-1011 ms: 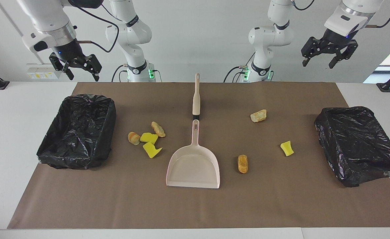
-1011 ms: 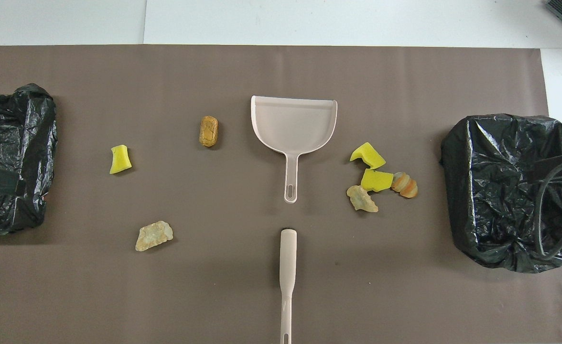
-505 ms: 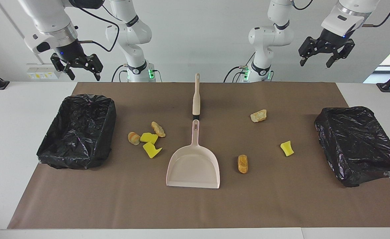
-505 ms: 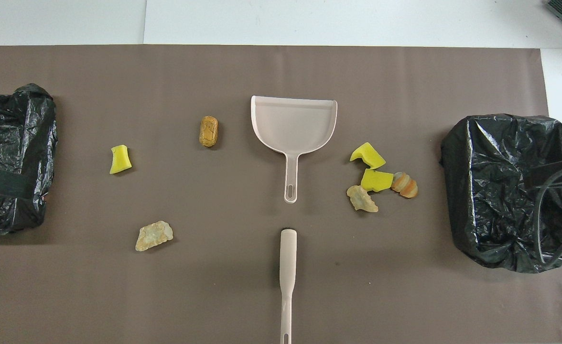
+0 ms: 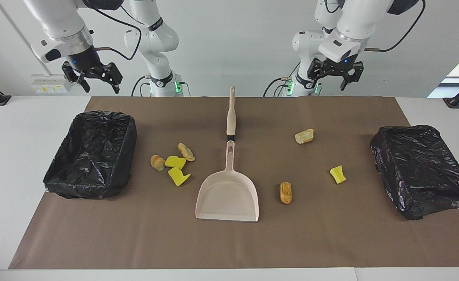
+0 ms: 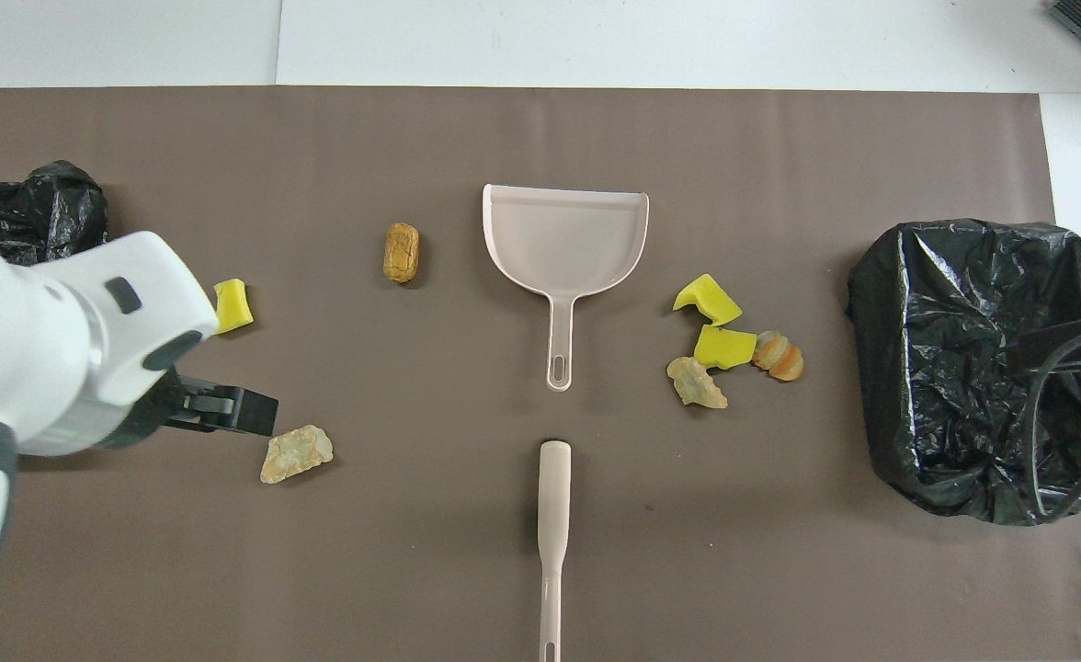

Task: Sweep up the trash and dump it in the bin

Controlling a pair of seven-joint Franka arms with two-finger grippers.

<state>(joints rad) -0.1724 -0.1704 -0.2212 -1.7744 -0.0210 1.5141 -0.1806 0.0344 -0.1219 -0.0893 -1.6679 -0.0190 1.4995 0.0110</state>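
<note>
Facing view, clock read around the dustpan.

Widest of all: white table, mostly covered by a brown mat.

At nine o'clock, toward the right arm's end: bin lined with a black bag. At three o'clock, toward the left arm's end: second bin, lined the same way.

Mid-mat: pale pink dustpan, lying flat, mouth toward six o'clock, handle toward twelve. At twelve o'clock, in line with that handle and close to its tip but apart from it in the overhead view: beige-handled brush.

Above the robots' edge of the mat, at one o'clock: left gripper, fingers spread, holding nothing; in the overhead view its arm covers part of the bin at that end. High at eleven o'clock, over the table edge by the other bin: right gripper, likewise spread and holding nothing.

Trash, seven scraps, all on the mat, split by the dustpan:
- Ten o'clock, between pan and bin: tight cluster of two yellow wedges and two brown lumps.
- Three o'clock, just beside the pan: brown loaf-shaped lump.
- Between two and three o'clock, nearer the bin: lone yellow wedge.
- Two o'clock: pale lump.
</note>
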